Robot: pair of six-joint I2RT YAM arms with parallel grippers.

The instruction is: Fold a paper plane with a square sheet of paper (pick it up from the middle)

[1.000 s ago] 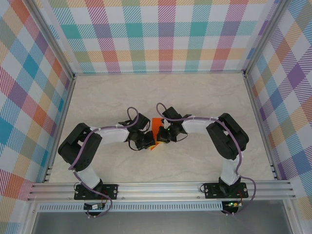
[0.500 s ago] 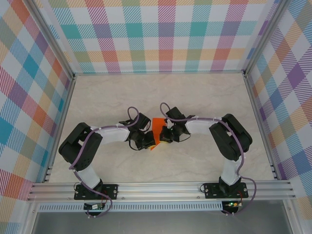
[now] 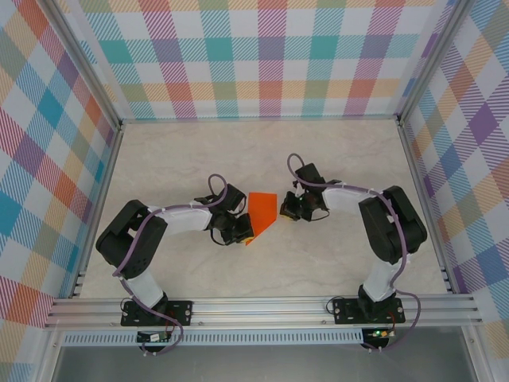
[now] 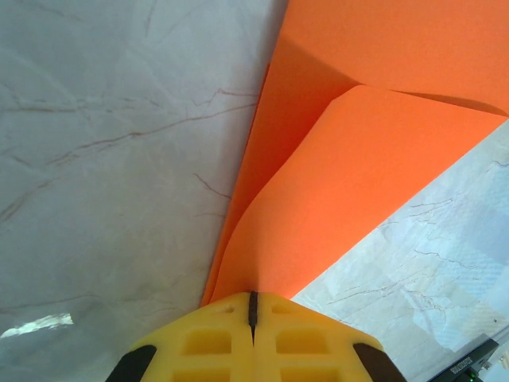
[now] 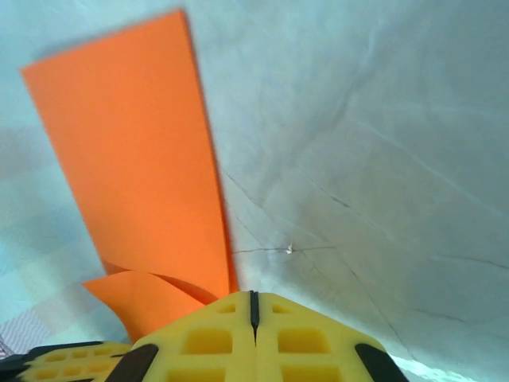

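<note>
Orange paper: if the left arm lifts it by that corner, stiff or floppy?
Probably floppy: the orange paper bows in a loose curve from the left gripper, whose jaws pinch one corner. It looks thin, so likely very light and apt to swing. The top flap lifts off the layer below, so folds may spring open.

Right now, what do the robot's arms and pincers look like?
The left arm and right arm have bulky black joints, white links and looping purple cables. The left gripper and right gripper have yellow fingers with moulded pockets.
</note>
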